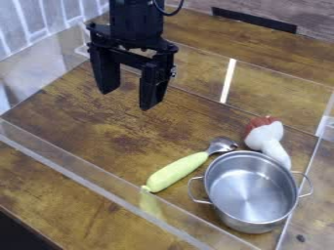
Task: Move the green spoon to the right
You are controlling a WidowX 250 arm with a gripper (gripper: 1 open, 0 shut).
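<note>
The green spoon (185,168) lies flat on the wooden table (92,127), its thick yellow-green handle pointing to the lower left and its small silver bowl (221,147) at the upper right, close to the pot's rim. My gripper (125,90) hangs well above the table, up and to the left of the spoon. Its two black fingers point down and stand open with nothing between them.
A round steel pot (249,189) stands at the lower right, right beside the spoon. A red-capped white mushroom toy (269,139) lies just behind the pot. Clear plastic walls (78,168) enclose the table on the front and sides.
</note>
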